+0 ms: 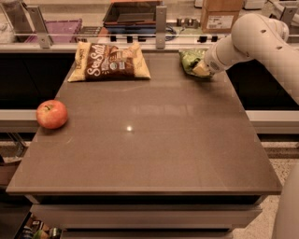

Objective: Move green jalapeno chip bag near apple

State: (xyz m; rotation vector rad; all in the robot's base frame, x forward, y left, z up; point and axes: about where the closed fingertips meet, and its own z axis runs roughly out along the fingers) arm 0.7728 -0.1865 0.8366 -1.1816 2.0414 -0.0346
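The green jalapeno chip bag [188, 58] lies at the far right corner of the brown table [154, 140]. My gripper [202, 69] is down at the bag's right side, touching or overlapping it, and the white arm [254, 35] reaches in from the right. The arm's end hides part of the bag. The red apple [52, 114] sits near the table's left edge, far from the bag.
A larger tan-and-brown Sea Salt chip bag [110, 61] lies at the far left-centre of the table. Behind the table runs a counter with a rail, a dark tray [133, 13] and a cardboard box [222, 16].
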